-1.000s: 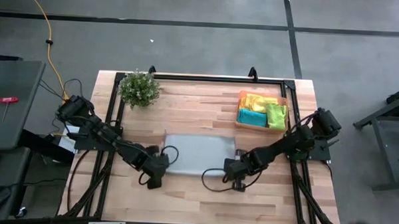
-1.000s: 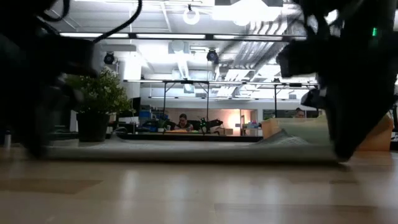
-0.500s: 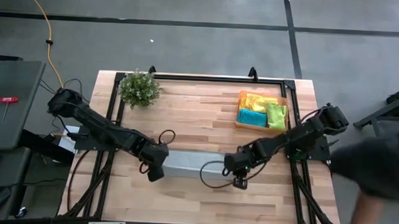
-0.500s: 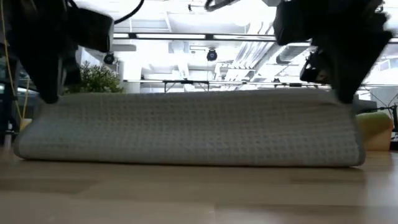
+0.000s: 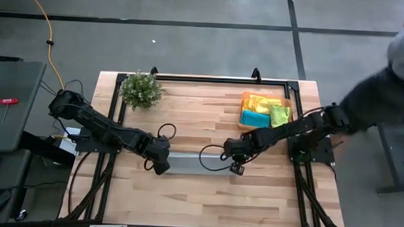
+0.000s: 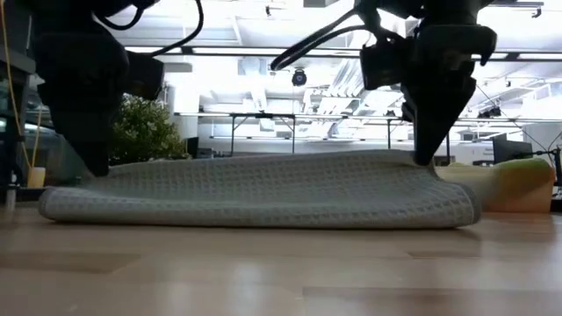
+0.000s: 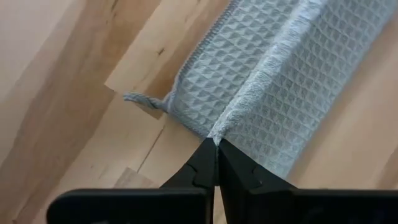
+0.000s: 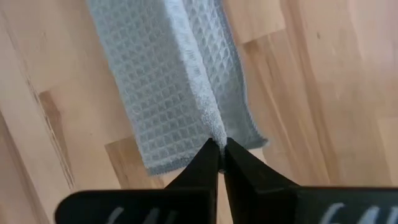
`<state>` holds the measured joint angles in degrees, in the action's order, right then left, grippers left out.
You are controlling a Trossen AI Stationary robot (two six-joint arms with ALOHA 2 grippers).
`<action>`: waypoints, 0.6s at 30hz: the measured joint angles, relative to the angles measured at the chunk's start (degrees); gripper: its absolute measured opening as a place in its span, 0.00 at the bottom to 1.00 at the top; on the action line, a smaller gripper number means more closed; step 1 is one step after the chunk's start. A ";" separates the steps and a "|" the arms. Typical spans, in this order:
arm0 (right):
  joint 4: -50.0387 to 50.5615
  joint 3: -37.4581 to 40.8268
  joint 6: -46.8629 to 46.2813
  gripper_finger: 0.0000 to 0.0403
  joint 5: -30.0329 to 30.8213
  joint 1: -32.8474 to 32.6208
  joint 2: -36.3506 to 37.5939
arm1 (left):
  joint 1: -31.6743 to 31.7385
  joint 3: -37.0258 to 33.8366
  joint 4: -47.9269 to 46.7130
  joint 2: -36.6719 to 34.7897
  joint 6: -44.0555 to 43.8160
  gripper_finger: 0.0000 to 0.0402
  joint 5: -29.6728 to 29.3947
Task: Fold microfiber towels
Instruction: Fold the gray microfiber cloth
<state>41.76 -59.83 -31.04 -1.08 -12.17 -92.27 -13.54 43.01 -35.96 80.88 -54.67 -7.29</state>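
Note:
A pale grey-blue towel (image 5: 195, 163) lies as a narrow folded strip across the table's middle; it also shows in the low view (image 6: 263, 191). My left gripper (image 5: 161, 166) is shut on its left end and my right gripper (image 5: 236, 166) on its right end. Two yellow towels (image 5: 258, 103), a teal blue towel (image 5: 254, 119) and a lime green towel (image 5: 280, 116) lie bunched in the orange tray (image 5: 242, 127) at the far right. My left gripper pinches a raised ridge of the towel at its left end (image 7: 221, 130) between its two fingertips, slanting down from above. The rest of the strip lies on the table, with a hemmed lower layer (image 7: 186, 81) spread beside the ridge. My right gripper pinches the same ridge at the towel's right end (image 8: 214, 132) between its fingertips, slanting down from above. The towel lies on the table under it, its end corner (image 8: 258, 142) flat on the wood.
A small leafy plant (image 5: 141, 90) stands at the far left. A black frame (image 5: 203, 78) runs round the table's edges. A person in grey (image 5: 385, 86) leans in at the far right, beyond the table. Bare wood lies along the near side.
Both grippers have lifted the towel by one long edge, so that it stood up like a wall, then moved toward the far edge and down. The towel, flat a second ago, now lies as a narrow folded strip. A person has come in at the right.

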 joint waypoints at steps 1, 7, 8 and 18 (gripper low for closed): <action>0.01 0.00 0.20 0.00 0.00 0.19 0.00 | -0.03 -0.02 -0.06 -0.02 -0.28 0.00 -0.47; 0.33 0.00 0.01 0.00 -0.23 0.53 0.00 | 0.00 -0.02 -0.05 -0.02 -0.24 0.02 -3.70; 0.33 0.00 0.00 0.00 -0.47 0.53 0.00 | 0.00 -0.02 -0.03 -0.02 -0.24 0.03 -3.84; 0.35 0.00 -4.30 0.00 -1.33 0.53 0.00 | 0.00 -0.02 0.15 -0.07 1.49 0.05 -3.91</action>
<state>42.11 -59.83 -35.33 -2.42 -11.64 -92.27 -13.54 42.98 -35.81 80.82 -53.19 -11.20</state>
